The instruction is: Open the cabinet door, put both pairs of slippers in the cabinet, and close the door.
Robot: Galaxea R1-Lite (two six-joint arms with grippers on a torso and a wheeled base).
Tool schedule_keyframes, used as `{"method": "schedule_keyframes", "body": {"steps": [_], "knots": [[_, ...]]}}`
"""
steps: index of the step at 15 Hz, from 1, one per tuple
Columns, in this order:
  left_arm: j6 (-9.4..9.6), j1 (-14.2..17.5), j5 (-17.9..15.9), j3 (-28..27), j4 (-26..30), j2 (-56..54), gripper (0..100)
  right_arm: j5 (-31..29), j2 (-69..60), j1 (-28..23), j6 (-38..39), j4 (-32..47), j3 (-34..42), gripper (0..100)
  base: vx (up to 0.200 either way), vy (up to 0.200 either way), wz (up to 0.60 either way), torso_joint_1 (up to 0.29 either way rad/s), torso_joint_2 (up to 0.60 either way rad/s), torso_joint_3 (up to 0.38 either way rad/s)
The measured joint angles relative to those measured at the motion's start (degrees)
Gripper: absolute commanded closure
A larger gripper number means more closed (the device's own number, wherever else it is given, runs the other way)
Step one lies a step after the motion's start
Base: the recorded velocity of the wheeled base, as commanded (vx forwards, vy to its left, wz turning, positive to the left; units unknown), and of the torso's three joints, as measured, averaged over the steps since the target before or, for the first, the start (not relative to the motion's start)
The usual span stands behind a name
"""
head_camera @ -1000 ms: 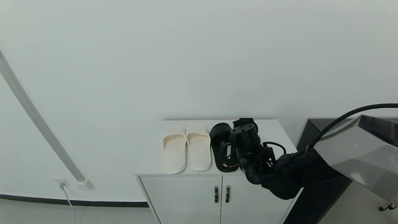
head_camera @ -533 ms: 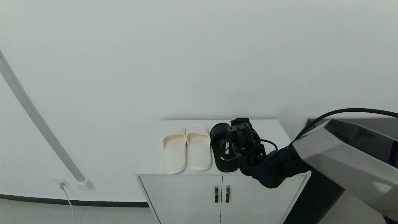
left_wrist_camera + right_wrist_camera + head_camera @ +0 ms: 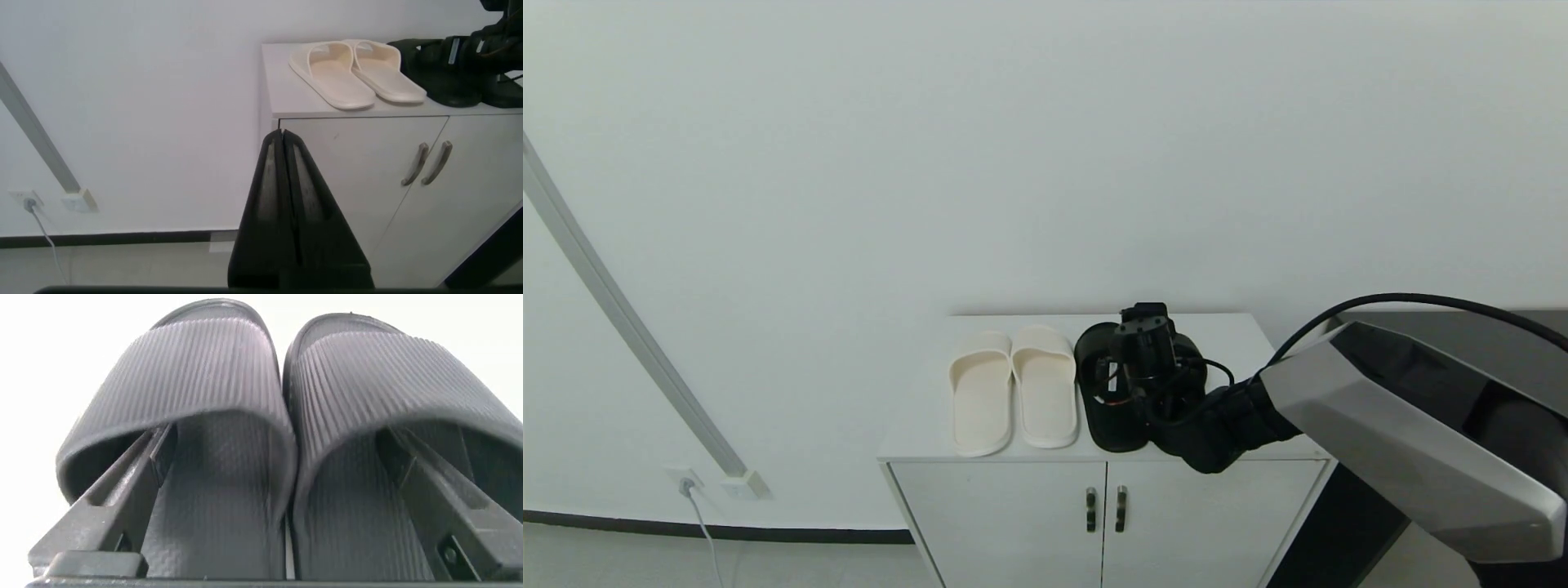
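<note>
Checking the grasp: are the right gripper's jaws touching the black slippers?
Cannot tell. Right wrist view: the right gripper has one jaw under each strap of the black slippers; contact or gap is not plain.

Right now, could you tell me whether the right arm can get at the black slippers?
Probably yes: the right gripper is open at the black slippers, reaching under both straps, nothing between.

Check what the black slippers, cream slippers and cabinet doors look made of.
Black slippers: matte ribbed straps, likely soft rubber or foam. Cream slippers: smooth, matte, one-piece moulded look, probably foam or plastic. Cabinet doors: flat white panels, faint sheen, maybe laminated board; can't confirm.
</note>
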Motion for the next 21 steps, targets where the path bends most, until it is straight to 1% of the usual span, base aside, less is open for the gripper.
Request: {"method": "schedule_keyframes", "body": {"steps": [1, 2, 9, 14, 16, 18, 19, 21], "knots": [[-0.02, -0.05, 0.0, 0.0, 0.02, 0.0, 100, 0.0, 0.5, -0.15, -0.13, 0.05, -0.62, 0, 0.0, 0.0, 0.0, 0.0, 0.0, 0.0], [-0.02, -0.05, 0.0, 0.0, 0.02, 0.0, 100, 0.0, 0.99, -0.28, -0.33, -0.17, -1.1, 100, 0.0, 0.0, 0.0, 0.0, 0.0, 0.0], [-0.05, -0.05, 0.0, 0.0, 0.0, 0.0, 100, -0.06, 2.04, -0.46, -0.44, -0.3, -1.78, 100, 0.0, 0.0, 0.0, 0.0, 0.0, 0.0], [-0.05, -0.05, 0.05, 0.0, 0.02, 0.0, 100, -0.01, 0.05, -0.44, -0.39, -0.2, 0.11, 100, 0.0, 0.0, 0.0, 0.0, 0.0, 0.0], [0.11, -0.05, 0.06, 0.0, 0.0, 0.0, 100, 0.57, -3.04, 0.0, -0.39, -0.26, 2.96, 100, 0.0, 0.0, 0.0, 0.0, 0.0, 0.0], [0.2, -0.05, 0.09, 0.02, 0.0, 0.0, 100, 2.57, -7.63, 0.3, -0.74, -0.3, 7.73, 100, 0.0, 0.0, 0.0, 0.0, 0.0, 0.0], [0.2, -0.05, 0.09, 0.05, 0.0, 0.0, 100, 4.1, -10.08, 0.35, -1.35, -0.57, 10.62, 100, 0.0, 0.0, 0.0, 0.0, 0.0, 0.0], [0.11, -0.05, 0.13, 0.1, 0.0, 0.0, 100, 9.41, -16.24, 0.49, -3.54, -3.27, 18.97, 100, 0.0, 0.0, 0.0, 0.0, 0.0, 0.0]]}}
